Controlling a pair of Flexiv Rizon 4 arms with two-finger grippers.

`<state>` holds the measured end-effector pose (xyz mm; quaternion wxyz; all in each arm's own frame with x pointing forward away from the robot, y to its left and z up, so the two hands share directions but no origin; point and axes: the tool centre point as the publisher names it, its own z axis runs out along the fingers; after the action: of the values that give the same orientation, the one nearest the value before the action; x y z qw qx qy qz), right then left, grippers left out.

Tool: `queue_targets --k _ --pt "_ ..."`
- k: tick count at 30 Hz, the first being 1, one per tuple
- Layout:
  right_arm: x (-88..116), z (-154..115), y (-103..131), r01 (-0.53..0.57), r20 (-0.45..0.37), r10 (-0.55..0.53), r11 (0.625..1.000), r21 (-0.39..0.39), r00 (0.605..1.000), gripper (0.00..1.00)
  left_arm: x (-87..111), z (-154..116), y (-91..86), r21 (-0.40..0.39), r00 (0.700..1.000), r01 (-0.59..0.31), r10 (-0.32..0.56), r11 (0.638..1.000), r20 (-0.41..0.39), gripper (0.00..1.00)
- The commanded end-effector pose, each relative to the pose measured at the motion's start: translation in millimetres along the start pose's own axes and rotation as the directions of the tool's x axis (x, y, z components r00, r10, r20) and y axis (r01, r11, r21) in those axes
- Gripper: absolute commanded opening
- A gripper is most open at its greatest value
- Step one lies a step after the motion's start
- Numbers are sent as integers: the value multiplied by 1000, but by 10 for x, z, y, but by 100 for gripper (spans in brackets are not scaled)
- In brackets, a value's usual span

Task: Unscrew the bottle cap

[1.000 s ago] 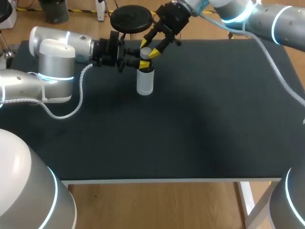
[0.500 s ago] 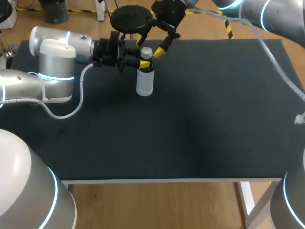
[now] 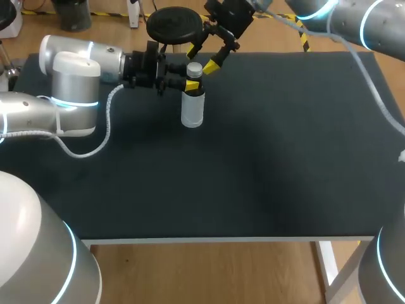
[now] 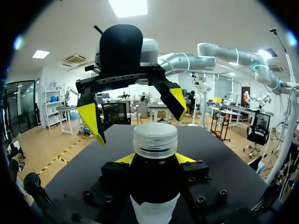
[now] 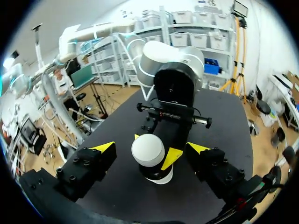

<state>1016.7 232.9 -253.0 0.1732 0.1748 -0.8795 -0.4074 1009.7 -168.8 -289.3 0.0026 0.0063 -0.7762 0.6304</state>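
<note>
A small dark bottle (image 3: 192, 107) with a white label and a pale cap (image 3: 194, 68) stands upright on the black table (image 3: 266, 164) at the back left. My left gripper (image 3: 190, 85) comes in level from the left and is shut on the bottle's dark neck, just under the cap. In the left wrist view the bottle (image 4: 155, 186) fills the gap between the yellow tips and its cap (image 4: 155, 139) stands above them. My right gripper (image 3: 201, 60) hangs open just above and behind the cap, touching nothing. From the right wrist the cap (image 5: 147, 149) sits below its spread fingers (image 5: 105, 149).
The left arm's white cable (image 3: 95, 149) loops over the table's left part. The table's front edge (image 3: 221, 239) runs along the near side. The right arm crosses above the back edge.
My right gripper has let go of the cap, opened wide and lifted slightly up and back. The left gripper and the bottle have not moved.
</note>
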Motion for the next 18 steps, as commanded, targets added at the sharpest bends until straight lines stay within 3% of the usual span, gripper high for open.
queue_targets --k 1,10,18 --pt "146 57 19 -77 472 67 997 2 879 100 -9 2 4 -1 1000 1 -1 1000 -3 0" --pt "181 114 49 -90 540 80 996 -9 838 100 -9 2 4 -1 1000 1 -1 1000 -3 0" --pt "204 176 71 -89 534 79 996 -7 842 100 -9 2 4 -1 1000 1 -1 1000 -3 0"
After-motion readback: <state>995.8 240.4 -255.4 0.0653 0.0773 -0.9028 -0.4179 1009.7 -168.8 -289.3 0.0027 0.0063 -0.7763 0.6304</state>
